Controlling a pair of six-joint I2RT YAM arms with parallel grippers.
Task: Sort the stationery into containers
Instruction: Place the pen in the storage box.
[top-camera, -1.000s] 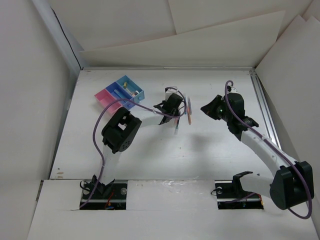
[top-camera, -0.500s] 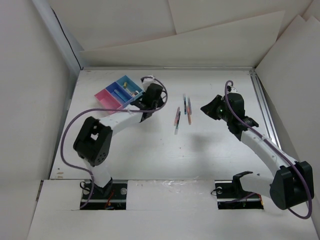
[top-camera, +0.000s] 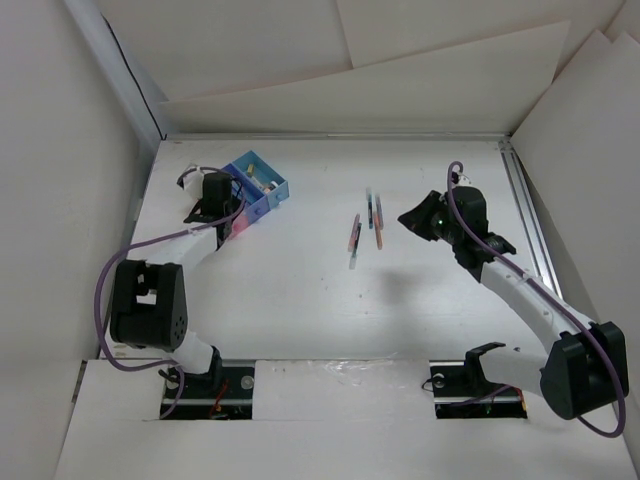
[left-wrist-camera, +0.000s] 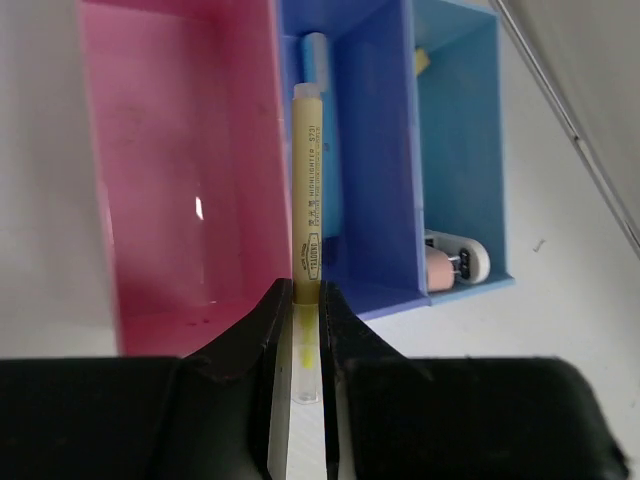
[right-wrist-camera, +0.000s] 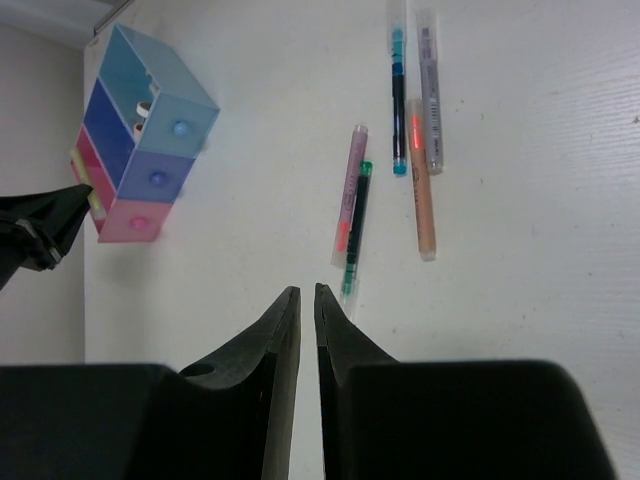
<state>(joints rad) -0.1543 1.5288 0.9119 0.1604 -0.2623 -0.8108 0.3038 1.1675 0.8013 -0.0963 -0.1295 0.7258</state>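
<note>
My left gripper (left-wrist-camera: 306, 295) is shut on a yellow pen (left-wrist-camera: 307, 190), which sticks out forward over the wall between the pink container (left-wrist-camera: 170, 180) and the dark blue one (left-wrist-camera: 370, 180). In the top view this gripper (top-camera: 215, 190) hovers at the left end of the containers (top-camera: 262, 180). A blue pen (left-wrist-camera: 316, 60) lies in the dark blue container. The light blue container (left-wrist-camera: 460, 150) holds a stubby whitish piece (left-wrist-camera: 450, 265). Several pens (top-camera: 354, 235) lie loose mid-table. My right gripper (right-wrist-camera: 308, 292) hangs just short of them, jaws nearly together and empty.
On the table ahead of the right gripper lie a pink pen (right-wrist-camera: 349, 200), a green-black pen (right-wrist-camera: 355, 230), an orange one (right-wrist-camera: 422, 200), a teal one (right-wrist-camera: 398, 110) and a grey one (right-wrist-camera: 430, 90). White walls (top-camera: 330, 100) ring the table.
My left arm has swung left from the loose pens to the containers, carrying the yellow pen. The right arm has barely moved.
</note>
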